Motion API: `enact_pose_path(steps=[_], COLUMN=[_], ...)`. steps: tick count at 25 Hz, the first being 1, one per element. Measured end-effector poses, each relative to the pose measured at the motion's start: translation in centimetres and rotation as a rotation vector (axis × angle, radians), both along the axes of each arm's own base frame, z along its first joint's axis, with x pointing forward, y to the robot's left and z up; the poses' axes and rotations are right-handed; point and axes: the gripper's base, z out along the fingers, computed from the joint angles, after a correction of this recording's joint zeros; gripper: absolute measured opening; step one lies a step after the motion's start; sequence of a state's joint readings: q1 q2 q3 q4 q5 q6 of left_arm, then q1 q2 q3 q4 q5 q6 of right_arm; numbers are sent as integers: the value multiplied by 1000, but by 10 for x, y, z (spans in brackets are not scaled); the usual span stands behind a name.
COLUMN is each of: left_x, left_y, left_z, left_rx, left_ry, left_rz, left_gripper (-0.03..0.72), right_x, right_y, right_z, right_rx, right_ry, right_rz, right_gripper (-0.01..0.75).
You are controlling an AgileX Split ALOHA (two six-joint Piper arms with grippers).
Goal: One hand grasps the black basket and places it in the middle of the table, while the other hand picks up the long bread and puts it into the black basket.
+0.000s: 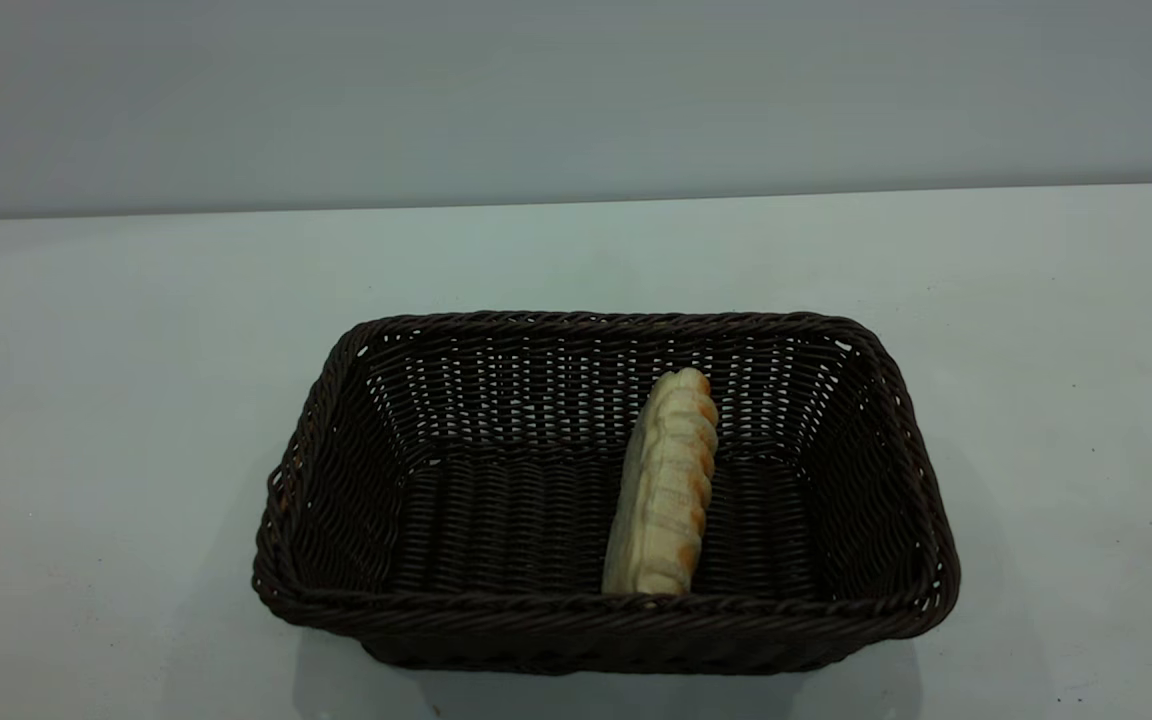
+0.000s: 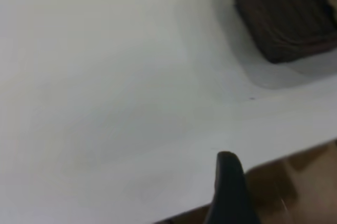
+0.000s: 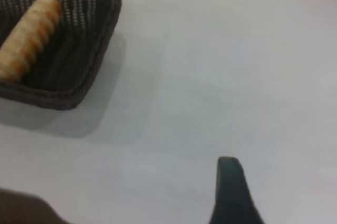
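Note:
The black basket [image 1: 596, 605] stands on the table [image 1: 116, 400] near its middle, toward the front. Inside it the long bread [image 1: 671, 480] lies on its side, right of centre, running from the front wall to the back wall. Neither arm appears in the exterior view. My left gripper [image 2: 229, 192] shows only as a black piece above the table's edge, well away from the basket's corner [image 2: 287, 18]. My right gripper [image 3: 231, 192] is likewise a single black piece over bare table, apart from the basket [image 3: 100, 34] and the bread [image 3: 29, 37].
A plain grey wall [image 1: 576, 90] rises behind the table. In the left wrist view the table's edge runs past the gripper, with brown floor [image 2: 300, 182] beyond it. A dark patch [image 3: 21, 208] sits at the corner of the right wrist view.

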State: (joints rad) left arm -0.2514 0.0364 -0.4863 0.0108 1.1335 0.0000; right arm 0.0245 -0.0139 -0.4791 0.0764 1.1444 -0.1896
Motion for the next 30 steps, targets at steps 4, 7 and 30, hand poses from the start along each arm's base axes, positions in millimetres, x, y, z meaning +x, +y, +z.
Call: enact_pose_path(steps=[4,7,30], left_x=[-1,-7,-8], left_y=[-1,-1,-1], left_z=[0,-1,-1], left_rx=[-1,-8,-10], left_ry=[-6,-44,-56], left_rz=[128,156,159], left_gripper=[539,539,538], right_x=[0,0,0], right_y=[0,0,0], right_z=[0,0,0], right_rx=[1,1,1], right_ry=[-3,-3,-2], right_rz=[-45,-47,-47], right_gripper=[496,496,496])
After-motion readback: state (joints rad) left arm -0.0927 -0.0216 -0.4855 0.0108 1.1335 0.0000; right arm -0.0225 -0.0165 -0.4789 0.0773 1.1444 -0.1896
